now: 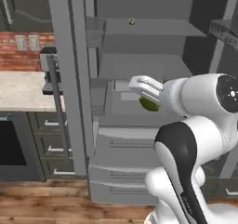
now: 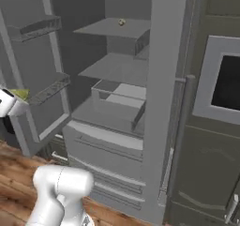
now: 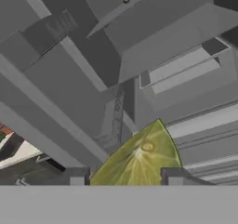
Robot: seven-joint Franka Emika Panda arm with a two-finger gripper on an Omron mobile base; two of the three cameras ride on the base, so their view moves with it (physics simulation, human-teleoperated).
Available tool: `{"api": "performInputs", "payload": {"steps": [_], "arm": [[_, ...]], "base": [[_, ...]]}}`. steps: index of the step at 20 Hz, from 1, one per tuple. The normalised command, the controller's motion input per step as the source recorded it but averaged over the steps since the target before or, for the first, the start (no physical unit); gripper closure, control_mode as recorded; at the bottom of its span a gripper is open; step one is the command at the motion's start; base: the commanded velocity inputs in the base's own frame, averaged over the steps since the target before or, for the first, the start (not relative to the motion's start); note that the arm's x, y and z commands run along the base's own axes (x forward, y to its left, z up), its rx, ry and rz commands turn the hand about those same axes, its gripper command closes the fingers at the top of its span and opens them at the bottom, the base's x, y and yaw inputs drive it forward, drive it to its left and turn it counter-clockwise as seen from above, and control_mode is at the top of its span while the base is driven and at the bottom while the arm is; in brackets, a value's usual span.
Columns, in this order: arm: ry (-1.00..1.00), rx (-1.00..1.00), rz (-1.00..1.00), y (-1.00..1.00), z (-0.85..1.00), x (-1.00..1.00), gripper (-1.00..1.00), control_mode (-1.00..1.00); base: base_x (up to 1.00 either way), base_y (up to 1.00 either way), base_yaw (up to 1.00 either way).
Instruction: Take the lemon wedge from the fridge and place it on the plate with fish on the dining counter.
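Open fridge (image 1: 139,56) ahead, both doors swung wide, bare grey shelves and a shallow drawer inside, a small round beige-brown item (image 1: 132,21) alone on the top shelf. Beside it on the left, a beige countertop (image 1: 21,90) over dark drawers against a brick wall; wooden floor below. Smaller, in front of the shelves: gripper (image 3: 126,179) clamped on the lemon wedge (image 3: 139,160), fingers (image 3: 173,175) pressed against either side of the yellow-green flesh in the hand view, the same green sliver (image 1: 149,104) tucked under the white hand in the left base view (a glimpse of it at the frame's edge in the right base view too, in front of the left door's bin). Wedge clear of every shelf, hanging in air just outside the compartment. Judged step: fruit picked, extraction under way, carrying leg not yet begun. Next call: a steady withdrawal clear of the door bins, then a turn and drive toward the dining counter, grip kept firm on so tiny a piece.
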Motion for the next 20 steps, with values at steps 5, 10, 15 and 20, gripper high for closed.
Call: {"api": "performInputs", "payload": {"steps": [5, 10, 15, 20], "arm": [[0.0, 0.0, 0.0, 0.0, 0.0, 0.0, 1.0, 1.0], [0.0, 0.0, 0.0, 0.0, 0.0, 0.0, 1.0, 1.0], [0.0, 0.0, 0.0, 0.0, 0.0, 0.0, 1.0, 1.0], [0.0, 0.0, 0.0, 0.0, 0.0, 0.0, 1.0, 1.0]], "base": [[-0.42, 0.0, 0.87], [-0.11, 0.01, 0.97], [0.0, 0.05, 1.0], [0.02, 0.02, 0.98]]}}
